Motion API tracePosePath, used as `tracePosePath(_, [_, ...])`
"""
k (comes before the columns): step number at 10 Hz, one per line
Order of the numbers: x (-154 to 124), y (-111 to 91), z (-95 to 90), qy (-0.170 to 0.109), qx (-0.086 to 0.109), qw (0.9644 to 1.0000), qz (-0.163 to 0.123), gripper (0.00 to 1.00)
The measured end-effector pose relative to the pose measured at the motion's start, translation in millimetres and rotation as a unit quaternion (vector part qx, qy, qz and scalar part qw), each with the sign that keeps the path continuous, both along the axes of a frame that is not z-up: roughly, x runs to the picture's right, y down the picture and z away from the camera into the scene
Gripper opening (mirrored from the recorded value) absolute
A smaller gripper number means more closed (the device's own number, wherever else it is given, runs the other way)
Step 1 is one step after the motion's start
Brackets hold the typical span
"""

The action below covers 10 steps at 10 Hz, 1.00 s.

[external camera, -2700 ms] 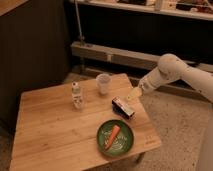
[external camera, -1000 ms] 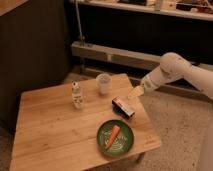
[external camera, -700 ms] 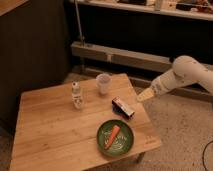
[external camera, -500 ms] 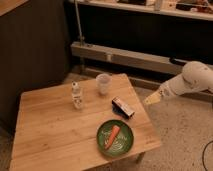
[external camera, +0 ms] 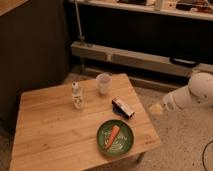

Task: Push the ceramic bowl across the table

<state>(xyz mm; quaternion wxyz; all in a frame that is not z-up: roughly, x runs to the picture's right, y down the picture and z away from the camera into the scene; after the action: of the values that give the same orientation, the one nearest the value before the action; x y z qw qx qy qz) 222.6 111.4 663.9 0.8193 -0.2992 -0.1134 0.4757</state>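
The ceramic bowl (external camera: 116, 138) is a shallow dark-green dish near the front right edge of the table (external camera: 50, 130). An orange carrot-like piece (external camera: 112, 136) lies inside it. My gripper (external camera: 156, 108) is off the table's right side, above the floor, about level with the bowl's far side and well apart from it. The white arm (external camera: 192, 96) reaches in from the right edge of the view.
A small dark packet (external camera: 123, 107) lies just behind the bowl. A translucent white cup (external camera: 103, 83) and a small bottle (external camera: 76, 95) stand further back. A metal rail (external camera: 130, 57) and dark shelving run behind the table. Speckled floor lies to the right.
My gripper has pulled back to the right, from over the dark packet on the table to a spot off the table's right edge. The bowl and other items have not moved.
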Motion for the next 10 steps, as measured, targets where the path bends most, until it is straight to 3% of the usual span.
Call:
tracePosePath(2, [-12.4, 35.1, -42.2, 0.003, -0.008, 0.9999, -0.011, 0.0])
tracePosePath(4, [-14.2, 57.2, -63.3, 0.006, -0.018, 0.9998, -0.01, 0.0])
tracePosePath(10, [-17.5, 57.0, -58.4, 0.004, -0.024, 0.9996, -0.012, 0.0])
